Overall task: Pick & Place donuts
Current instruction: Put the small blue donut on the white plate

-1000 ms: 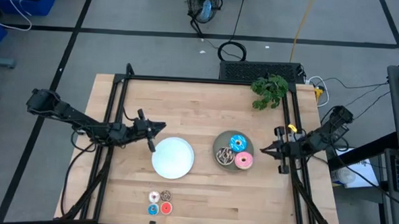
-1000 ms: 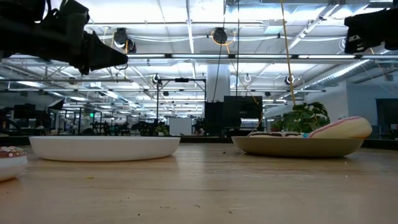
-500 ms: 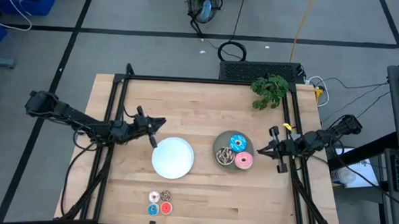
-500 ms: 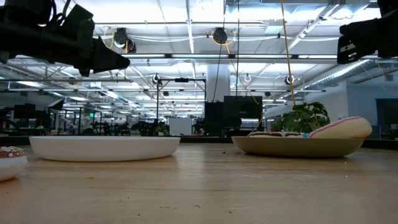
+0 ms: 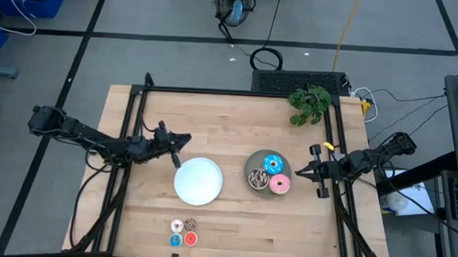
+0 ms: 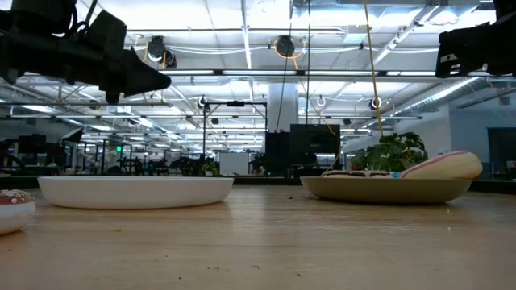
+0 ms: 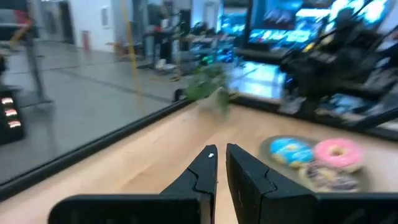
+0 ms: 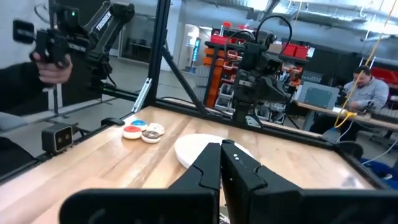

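Three larger donuts, blue sprinkled (image 5: pixel 272 163), pink (image 5: pixel 280 184) and brown drizzled (image 5: pixel 257 178), lie on the grey-green plate (image 5: pixel 252 162). In the left wrist view they show as blue (image 7: pixel 291 151), pink (image 7: pixel 337 152) and brown (image 7: pixel 326 177). The tiny donuts (image 5: pixel 183 232) sit in a cluster on the table near its near edge, also seen in the right wrist view (image 8: pixel 142 130). The white plate (image 5: pixel 198 181) holds nothing. My left gripper (image 5: pixel 180 142) hovers slightly open above the table by the white plate's far-left rim. My right gripper (image 5: pixel 300 173) hovers shut just right of the grey-green plate.
A green plant (image 5: pixel 309 103) stands at the table's far right corner. The black frame rails (image 5: pixel 128 139) run along the table's left and right sides. People show beyond the table in the right wrist view, one hand (image 8: pixel 53 65) holding a device.
My right arm has swung its elbow outward and down, and its gripper has edged slightly toward the grey-green plate and a little lower. My left gripper has drifted a touch toward the table's far side. Donuts and plates have stayed put.
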### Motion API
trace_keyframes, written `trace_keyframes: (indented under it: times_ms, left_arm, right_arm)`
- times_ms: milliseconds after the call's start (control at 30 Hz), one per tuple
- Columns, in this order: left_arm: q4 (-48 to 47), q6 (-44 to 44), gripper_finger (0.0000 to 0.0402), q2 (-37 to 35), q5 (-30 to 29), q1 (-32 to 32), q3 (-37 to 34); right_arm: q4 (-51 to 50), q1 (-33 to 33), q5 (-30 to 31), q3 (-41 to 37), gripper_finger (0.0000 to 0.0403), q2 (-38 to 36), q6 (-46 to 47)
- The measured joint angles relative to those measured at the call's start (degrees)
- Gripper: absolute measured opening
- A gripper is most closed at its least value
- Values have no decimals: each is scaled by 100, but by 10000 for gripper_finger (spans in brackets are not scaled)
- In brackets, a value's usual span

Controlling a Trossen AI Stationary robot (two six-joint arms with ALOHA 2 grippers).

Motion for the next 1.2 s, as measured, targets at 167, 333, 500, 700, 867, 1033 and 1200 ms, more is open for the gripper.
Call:
trace_keyframes:
  times_ms: [167,333,500,700,867,1033,1200]
  left_arm:
    - [-67,78,42,-9,633,-247,515]
    - [-2992,373,42,60,236,-1054,2675]
    - [-7713,-1786,42,997,-599,-1926,5420]
    - [-10599,-3924,42,2530,168,-2774,7339]
    - [-10779,-4480,42,3602,992,-3463,7676]
    - [-10787,-5267,42,4418,1367,-3775,7676]
    - [-10494,-6390,56,4891,1554,-3918,7676]
  right_arm:
    - [29,0,4,-4,0,2,-478]
    - [94,0,6,-4,0,2,-642]
    - [96,0,11,-7,0,2,-645]
    - [209,1,14,-9,0,4,-540]
    - [184,6,4,-9,0,2,-89]
    - [188,5,6,-9,0,4,-227]
    - [199,5,4,-9,0,4,-200]
